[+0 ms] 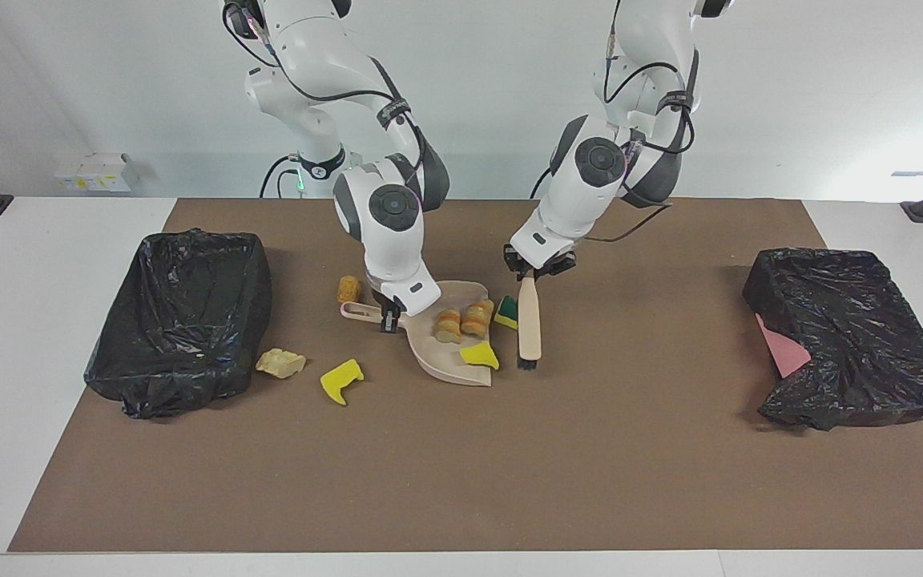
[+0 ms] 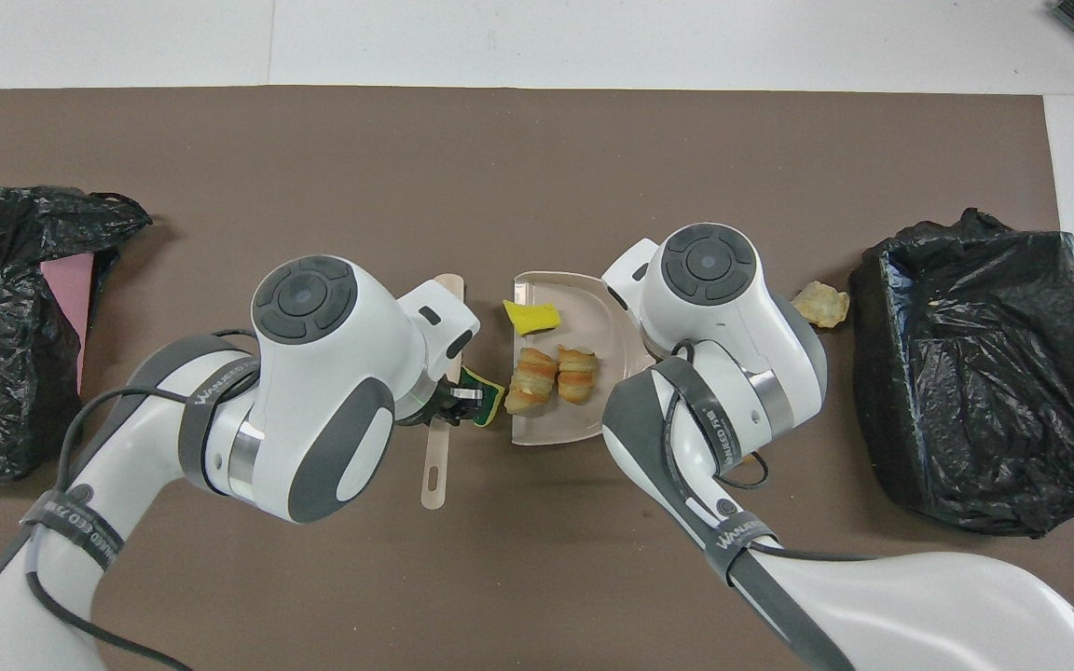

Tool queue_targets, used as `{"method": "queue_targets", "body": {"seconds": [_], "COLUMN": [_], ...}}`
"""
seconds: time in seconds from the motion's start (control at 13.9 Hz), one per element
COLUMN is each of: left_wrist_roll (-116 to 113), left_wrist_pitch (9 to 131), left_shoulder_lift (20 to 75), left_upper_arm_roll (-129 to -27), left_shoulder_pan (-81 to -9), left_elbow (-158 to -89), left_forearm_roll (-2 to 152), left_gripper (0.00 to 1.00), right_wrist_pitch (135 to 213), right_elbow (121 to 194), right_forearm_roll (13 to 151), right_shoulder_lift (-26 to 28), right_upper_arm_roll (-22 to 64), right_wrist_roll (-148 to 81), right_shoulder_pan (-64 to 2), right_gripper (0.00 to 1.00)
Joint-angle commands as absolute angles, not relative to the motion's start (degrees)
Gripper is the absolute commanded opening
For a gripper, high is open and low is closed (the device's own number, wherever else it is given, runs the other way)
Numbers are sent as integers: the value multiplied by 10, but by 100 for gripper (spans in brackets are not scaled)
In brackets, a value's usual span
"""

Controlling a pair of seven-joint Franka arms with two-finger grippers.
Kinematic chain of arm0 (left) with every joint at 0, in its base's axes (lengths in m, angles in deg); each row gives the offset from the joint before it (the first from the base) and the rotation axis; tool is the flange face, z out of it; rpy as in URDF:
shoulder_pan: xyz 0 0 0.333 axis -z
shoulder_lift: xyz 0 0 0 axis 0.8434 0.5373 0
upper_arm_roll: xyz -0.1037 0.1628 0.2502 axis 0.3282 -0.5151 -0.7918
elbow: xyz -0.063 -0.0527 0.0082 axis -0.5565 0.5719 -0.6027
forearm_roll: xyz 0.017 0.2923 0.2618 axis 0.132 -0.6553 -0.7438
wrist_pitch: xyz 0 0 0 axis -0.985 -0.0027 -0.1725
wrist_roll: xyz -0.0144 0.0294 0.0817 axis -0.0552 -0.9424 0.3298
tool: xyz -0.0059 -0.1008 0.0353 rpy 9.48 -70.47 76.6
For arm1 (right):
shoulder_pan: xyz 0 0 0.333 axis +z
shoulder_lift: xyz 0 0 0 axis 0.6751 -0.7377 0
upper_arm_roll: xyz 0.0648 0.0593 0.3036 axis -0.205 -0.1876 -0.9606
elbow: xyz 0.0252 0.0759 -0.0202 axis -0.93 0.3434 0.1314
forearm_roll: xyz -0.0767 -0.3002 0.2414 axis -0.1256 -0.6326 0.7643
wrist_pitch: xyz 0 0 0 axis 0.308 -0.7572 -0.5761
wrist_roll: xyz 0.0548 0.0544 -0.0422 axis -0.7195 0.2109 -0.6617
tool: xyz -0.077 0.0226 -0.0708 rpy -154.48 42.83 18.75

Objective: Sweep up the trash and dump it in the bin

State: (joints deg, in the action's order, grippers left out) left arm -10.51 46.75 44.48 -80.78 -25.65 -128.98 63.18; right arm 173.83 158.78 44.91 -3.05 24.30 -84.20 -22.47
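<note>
Left gripper (image 1: 531,276) pinches the brush (image 1: 529,319) beside the dustpan (image 1: 445,361) rim – right gripper (image 1: 388,314) clamps its handle; scraps on the mat (image 1: 509,465) around.

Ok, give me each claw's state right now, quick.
Left claw: shut on the brush handle, brush beside the dustpan.
Right claw: shut on the dustpan handle, pan flat on the mat.
</note>
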Motion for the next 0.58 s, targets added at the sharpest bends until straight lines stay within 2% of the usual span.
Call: {"method": "queue_targets", "body": {"seconds": [0.0, 0.14, 0.5], "left_wrist_roll": [-168, -185, -238], "left_wrist_pitch": [542, 547, 630], "left_shoulder_lift": [356, 347, 381], "left_upper_arm_roll": [-808, -806, -801], "left_shoulder_pan": [-259, -258, -199], "left_elbow": [-1430, -1451, -1450], "left_forearm_roll": [634, 634, 640], "left_gripper": [0, 0, 0], "right_wrist_pitch": [1739, 1740, 1740], "right_elbow": [1610, 1615, 1623], "right_forearm_roll": [441, 441, 441], "right_shoulder_lift": [-14, -11, -7], "right_upper_arm_roll": [239, 239, 239], "right_wrist_roll": [-827, -828, -833], "right_shoulder_pan": [-232, -232, -237], "right_gripper": [0, 0, 0]}}
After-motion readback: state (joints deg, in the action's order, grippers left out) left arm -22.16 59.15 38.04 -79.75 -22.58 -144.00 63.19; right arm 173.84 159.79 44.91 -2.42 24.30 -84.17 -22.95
